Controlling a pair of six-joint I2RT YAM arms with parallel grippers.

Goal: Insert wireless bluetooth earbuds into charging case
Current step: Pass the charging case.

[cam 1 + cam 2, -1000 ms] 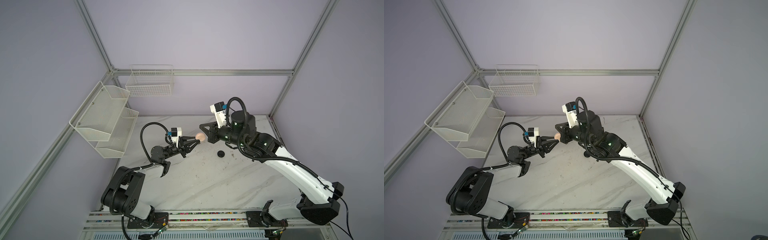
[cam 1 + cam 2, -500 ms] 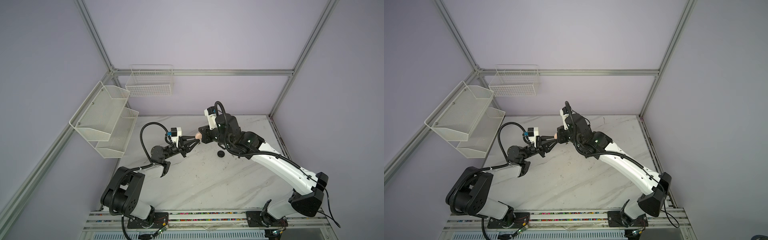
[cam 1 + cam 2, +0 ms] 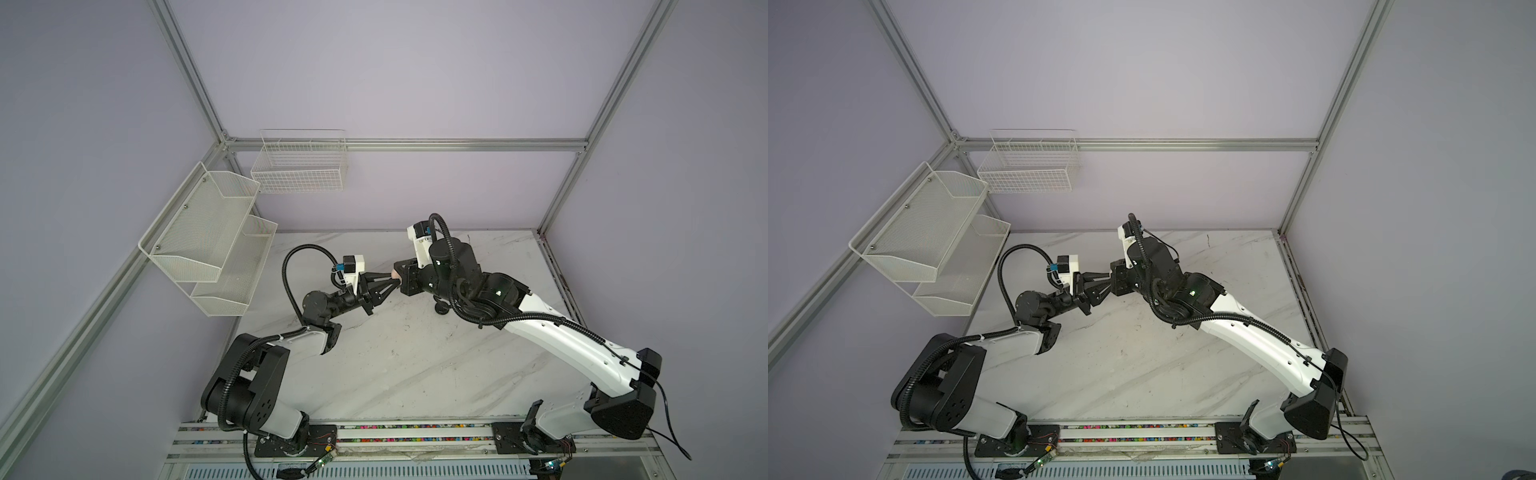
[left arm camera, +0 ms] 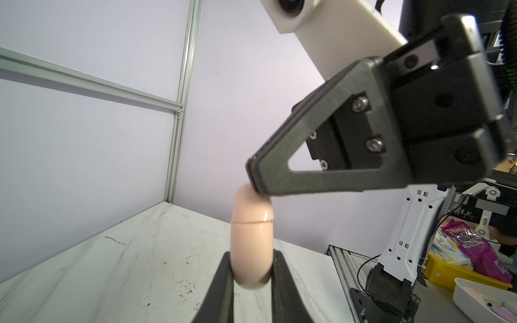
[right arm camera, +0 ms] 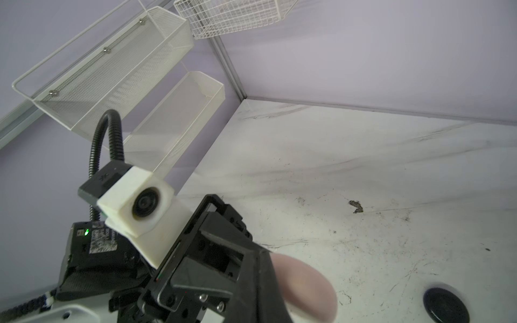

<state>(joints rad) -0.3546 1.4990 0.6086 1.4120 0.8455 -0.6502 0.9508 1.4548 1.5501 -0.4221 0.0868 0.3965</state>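
Our left hand (image 4: 251, 256) clamps the pale pink round puck-like charging case (image 4: 251, 223) up above the white marble bench (image 4: 126, 265); our right hand (image 4: 256, 181), pinched shut, touches its rim.

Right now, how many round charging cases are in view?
2. A pink case is clamped in the left pincer above the table; a black case lies on the table near the right arm. Others may be hidden behind the arms.
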